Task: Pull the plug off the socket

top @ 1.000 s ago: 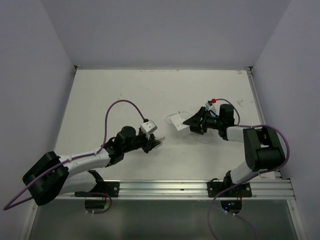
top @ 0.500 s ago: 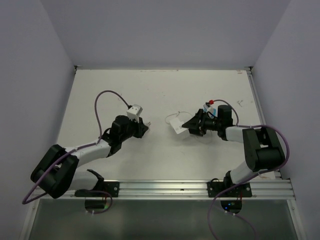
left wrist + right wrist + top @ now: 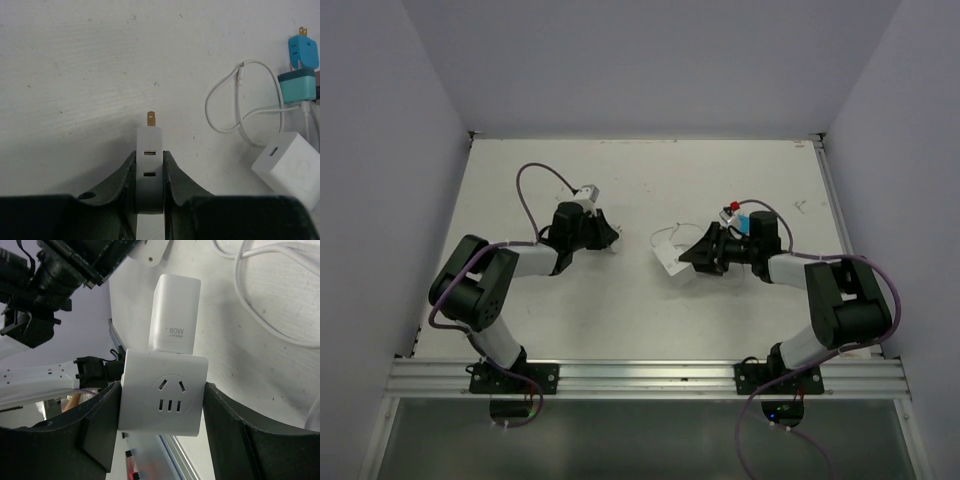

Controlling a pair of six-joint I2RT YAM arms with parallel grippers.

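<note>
The socket (image 3: 165,385), a rigid, light cube of smooth plastic that looks likely to slip, sits right of the middle of the table (image 3: 740,180). It is clamped by its flat opposite faces in the right gripper (image 3: 162,407), and an 80W charger (image 3: 175,322) is seated in its far face. The left gripper (image 3: 149,167) pinches a slim white plug (image 3: 149,145) by its flat sides, well apart from the socket. No container shows.

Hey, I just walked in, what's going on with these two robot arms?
The right gripper is clamped on the white cube socket, which has a white 80W charger plugged into one face. The left gripper is shut on a small white plug with a brass-coloured prong, held clear of the socket. The grippers are apart above the table, with a white cable lying loose near the socket.
</note>
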